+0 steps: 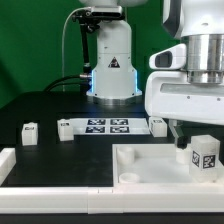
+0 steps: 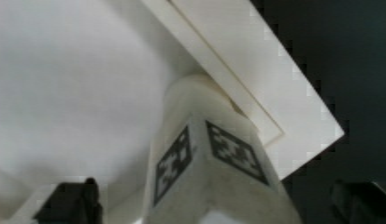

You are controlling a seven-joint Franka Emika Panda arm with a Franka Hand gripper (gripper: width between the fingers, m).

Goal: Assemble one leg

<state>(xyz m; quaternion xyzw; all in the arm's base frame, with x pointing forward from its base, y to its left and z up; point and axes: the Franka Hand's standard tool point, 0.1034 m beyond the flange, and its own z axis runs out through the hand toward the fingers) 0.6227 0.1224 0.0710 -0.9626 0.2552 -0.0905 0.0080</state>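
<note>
A leg point(image 1: 205, 155), a stubby white block with a marker tag, stands upright at the right corner of the large white tray-like piece point(image 1: 145, 165). My gripper point(image 1: 197, 138) hangs right over it, one dark finger point(image 1: 177, 130) beside it. In the wrist view the leg point(image 2: 216, 150) sits between my two fingers point(image 2: 69, 200), with a gap on each side. The gripper point(image 2: 215, 205) is open around the leg. Whether the leg is seated in a socket is hidden. The tray piece point(image 2: 83, 80) fills the wrist view behind the leg.
Three more legs lie on the black table: one at the exterior view's left point(image 1: 30, 131), one by the marker board's left end point(image 1: 64, 127), one by its right end point(image 1: 158, 125). The marker board point(image 1: 105, 127) lies mid-table. A white wall point(image 1: 8, 160) borders the left.
</note>
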